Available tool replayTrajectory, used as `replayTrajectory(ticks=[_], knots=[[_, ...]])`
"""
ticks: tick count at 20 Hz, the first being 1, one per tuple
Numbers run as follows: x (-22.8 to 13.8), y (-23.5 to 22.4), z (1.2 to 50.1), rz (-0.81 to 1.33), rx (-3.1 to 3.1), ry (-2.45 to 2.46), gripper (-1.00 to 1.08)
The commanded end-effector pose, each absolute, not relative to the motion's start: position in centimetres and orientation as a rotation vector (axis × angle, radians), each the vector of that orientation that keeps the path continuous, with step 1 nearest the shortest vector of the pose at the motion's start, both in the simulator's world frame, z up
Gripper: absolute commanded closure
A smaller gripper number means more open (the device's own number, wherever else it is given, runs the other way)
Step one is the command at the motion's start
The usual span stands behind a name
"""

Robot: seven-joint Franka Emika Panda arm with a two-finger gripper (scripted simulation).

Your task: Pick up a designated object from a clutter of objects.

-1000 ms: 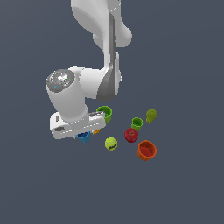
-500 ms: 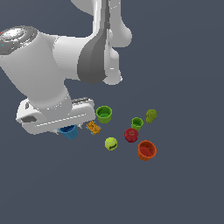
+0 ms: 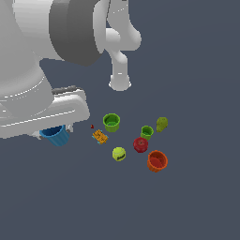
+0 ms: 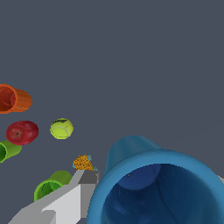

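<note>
The blue ribbed cup [image 3: 57, 137] hangs under the big white hand, off to the exterior view's left of the clutter and apart from it. My gripper [image 3: 55, 130] is shut on it; the hand hides most of the fingers there. In the wrist view the blue cup [image 4: 153, 183] fills the near part of the picture, mouth towards the camera, with a grey finger [image 4: 85, 186] against its side. The clutter has a larger green cup [image 3: 111, 122], a smaller green cup [image 3: 146, 132], an orange cup [image 3: 157, 161], a red round piece [image 3: 140, 144], a yellow-green ball [image 3: 119, 153] and an orange flat piece [image 3: 99, 136].
An olive-green piece [image 3: 161, 123] lies at the clutter's far end, and a tiny red speck [image 3: 92, 126] lies by the flat piece. The arm's white base post [image 3: 120, 79] stands behind. The arm's body fills the exterior view's upper left.
The hand has come much closer to the exterior camera and moved to that view's left, carrying the blue cup away from the clutter. The other items have not moved.
</note>
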State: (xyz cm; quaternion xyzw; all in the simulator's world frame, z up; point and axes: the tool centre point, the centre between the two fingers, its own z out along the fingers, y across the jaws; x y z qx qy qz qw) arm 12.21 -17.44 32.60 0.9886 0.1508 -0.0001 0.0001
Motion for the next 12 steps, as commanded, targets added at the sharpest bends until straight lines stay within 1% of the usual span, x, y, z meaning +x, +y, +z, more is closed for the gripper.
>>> replayTrajectory(ticks=[1, 12], knots=[[12.7, -17.8, 34.1, 0.0, 3.105, 0.475, 1.08], [13.9, -18.8, 37.1, 0.0, 3.105, 0.475, 1.08]])
